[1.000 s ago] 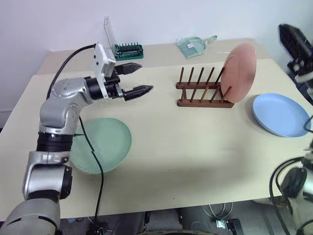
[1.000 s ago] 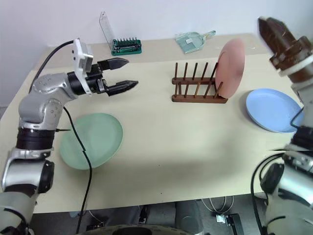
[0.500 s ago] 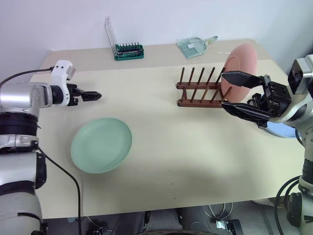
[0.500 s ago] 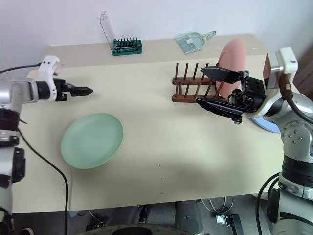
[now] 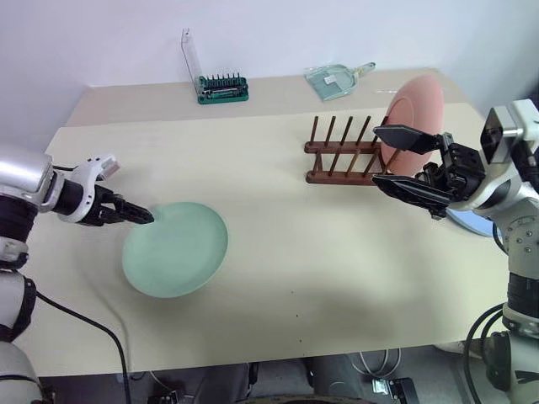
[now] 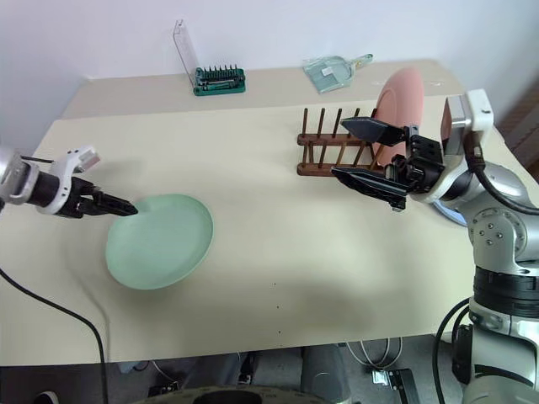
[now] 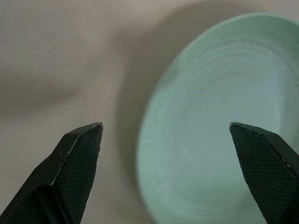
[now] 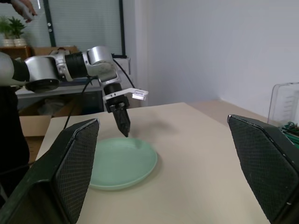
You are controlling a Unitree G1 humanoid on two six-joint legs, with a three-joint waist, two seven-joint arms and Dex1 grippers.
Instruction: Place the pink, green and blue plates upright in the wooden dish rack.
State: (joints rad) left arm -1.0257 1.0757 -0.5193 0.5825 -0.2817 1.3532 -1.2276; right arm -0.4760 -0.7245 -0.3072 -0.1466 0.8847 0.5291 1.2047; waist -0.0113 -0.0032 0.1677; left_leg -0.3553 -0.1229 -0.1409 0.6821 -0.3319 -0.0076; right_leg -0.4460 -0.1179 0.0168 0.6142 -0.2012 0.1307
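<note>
Left gripper (image 5: pixel 145 218) lowered over green plate (image 5: pixel 175 249) rim

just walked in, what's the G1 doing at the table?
Racking plates. The pink plate already stands upright at one end of the wooden dish rack. The left claw, open, points down at the rim of the green plate, lying flat. The right claw hangs open near the rack, holding nothing.

Head stereo pair looks forward-down over the worktop (image 5: pixel 337 269). Left wrist cam sits close above the green plate (image 7: pixel 224 121), aimed steeply down. Right wrist cam looks level across the worktop; shares that plate with the others.
</note>
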